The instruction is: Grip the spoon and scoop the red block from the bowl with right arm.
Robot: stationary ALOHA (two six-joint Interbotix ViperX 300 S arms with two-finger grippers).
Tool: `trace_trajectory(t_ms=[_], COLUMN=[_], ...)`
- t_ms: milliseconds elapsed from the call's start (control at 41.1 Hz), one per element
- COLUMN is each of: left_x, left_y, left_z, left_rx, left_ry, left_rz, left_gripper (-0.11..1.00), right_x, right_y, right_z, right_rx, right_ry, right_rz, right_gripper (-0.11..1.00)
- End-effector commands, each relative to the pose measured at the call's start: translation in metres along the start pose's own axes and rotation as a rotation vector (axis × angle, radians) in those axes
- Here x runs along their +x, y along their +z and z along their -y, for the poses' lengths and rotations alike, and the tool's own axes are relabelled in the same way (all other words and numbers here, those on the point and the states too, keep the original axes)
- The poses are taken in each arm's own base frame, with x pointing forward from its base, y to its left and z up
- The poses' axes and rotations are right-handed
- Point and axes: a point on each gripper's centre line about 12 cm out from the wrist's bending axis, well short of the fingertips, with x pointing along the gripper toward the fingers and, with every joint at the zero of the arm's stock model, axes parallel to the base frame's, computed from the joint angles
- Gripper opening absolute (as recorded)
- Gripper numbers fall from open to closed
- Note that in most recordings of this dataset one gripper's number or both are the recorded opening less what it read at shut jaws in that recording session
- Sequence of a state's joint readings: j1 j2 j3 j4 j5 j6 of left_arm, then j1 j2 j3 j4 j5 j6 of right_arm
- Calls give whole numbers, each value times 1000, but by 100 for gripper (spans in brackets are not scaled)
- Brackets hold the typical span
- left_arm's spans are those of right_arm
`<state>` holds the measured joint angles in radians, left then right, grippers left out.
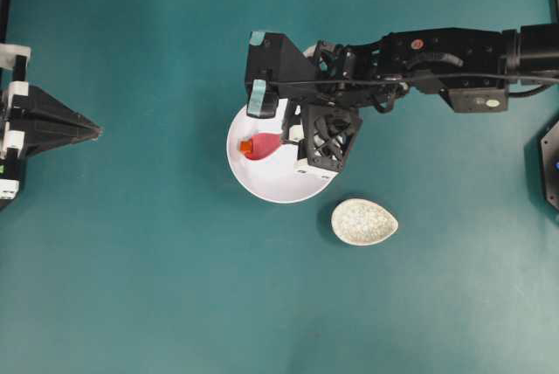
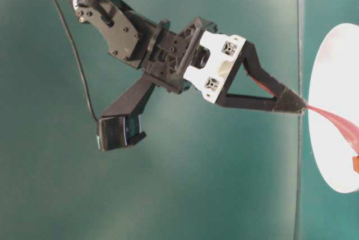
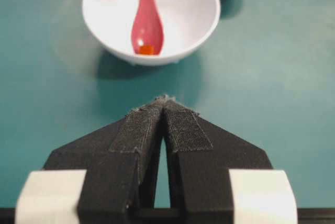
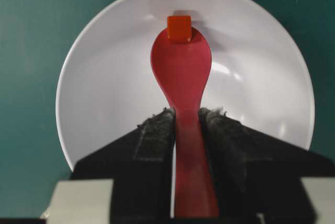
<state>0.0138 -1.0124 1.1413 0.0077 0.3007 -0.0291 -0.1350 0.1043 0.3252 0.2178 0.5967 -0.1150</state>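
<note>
My right gripper is shut on the handle of the pink-red spoon, whose scoop reaches down into the white bowl. The tiny orange-red block sits at the scoop's front tip, against the bowl's far wall. From overhead, the spoon and block lie in the left half of the bowl, under the right arm's wrist. In the table-level view the right gripper pinches the spoon at the bowl's rim. My left gripper rests shut and empty, pointing at the bowl from a distance.
A small speckled egg-shaped dish stands on the teal table just right of and below the bowl. The left arm sits at the left edge. A black fixture is at the right edge.
</note>
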Motion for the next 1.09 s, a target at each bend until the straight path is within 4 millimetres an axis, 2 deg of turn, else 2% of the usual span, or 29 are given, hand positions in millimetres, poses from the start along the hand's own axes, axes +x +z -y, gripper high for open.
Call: trace_trajectory(t_ms=[0, 511, 778, 1070], left_x=[0, 0, 0, 0], left_y=[7, 7, 7, 7], left_z=[-1, -1, 0, -1], left_rx=[2, 2, 2, -3], left_ry=[3, 3, 2, 3], left_rz=[17, 22, 22, 20], left_gripper=[0, 0, 0, 0], right_x=[-19, -26, -38, -58], right_y=[10, -1, -9, -27], right_z=[-3, -3, -7, -11], right_rx=[0, 58, 56, 42], right_ry=[5, 1, -9, -17], right_rz=[65, 173, 337, 510], right_gripper=[25, 25, 25, 25])
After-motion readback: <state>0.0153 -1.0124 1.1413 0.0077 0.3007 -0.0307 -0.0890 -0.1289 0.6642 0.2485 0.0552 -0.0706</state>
